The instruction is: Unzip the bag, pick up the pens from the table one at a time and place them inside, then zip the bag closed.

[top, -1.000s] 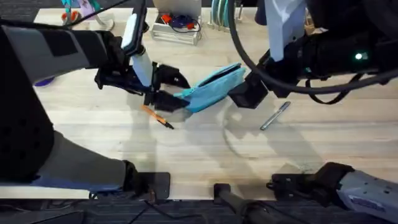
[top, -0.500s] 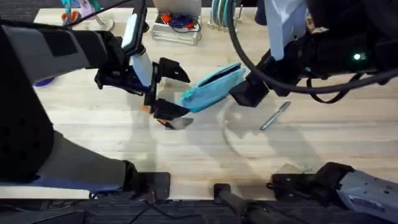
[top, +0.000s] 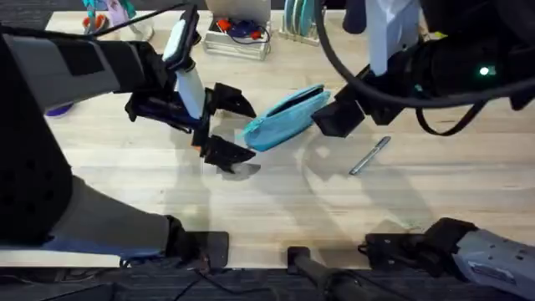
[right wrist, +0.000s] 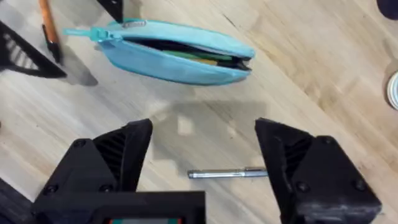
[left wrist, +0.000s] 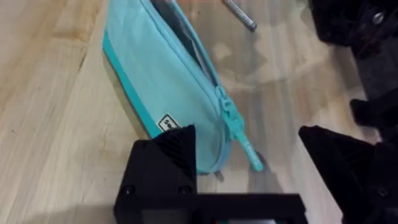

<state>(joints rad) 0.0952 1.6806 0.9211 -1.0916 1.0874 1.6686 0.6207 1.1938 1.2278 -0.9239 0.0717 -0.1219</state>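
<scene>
The light blue bag (top: 286, 115) lies slanted mid-table, its zipper drawn open along the top (right wrist: 186, 51). Its zipper pull (left wrist: 239, 134) points toward my left gripper (top: 232, 127), which stands open just off that end, touching nothing. The orange pen (right wrist: 48, 28) lies beside the left gripper's fingers. The silver pen (top: 369, 155) rests on the table to the right of the bag. My right gripper (top: 338, 117) hovers open by the bag's other end, and in its wrist view the silver pen (right wrist: 227, 174) lies below the gap between its fingers (right wrist: 118, 155).
A clear tray of small items (top: 236, 35) and a rack of plates (top: 297, 18) stand along the far edge. The pale wooden table (top: 276, 201) is bare toward the front, between the bag and the arm bases.
My left gripper has let go of the bag's zipper end, opened wide and shifted slightly nearer, its lower finger now covering the orange pen in the overhead view. The right gripper drifted slightly.
</scene>
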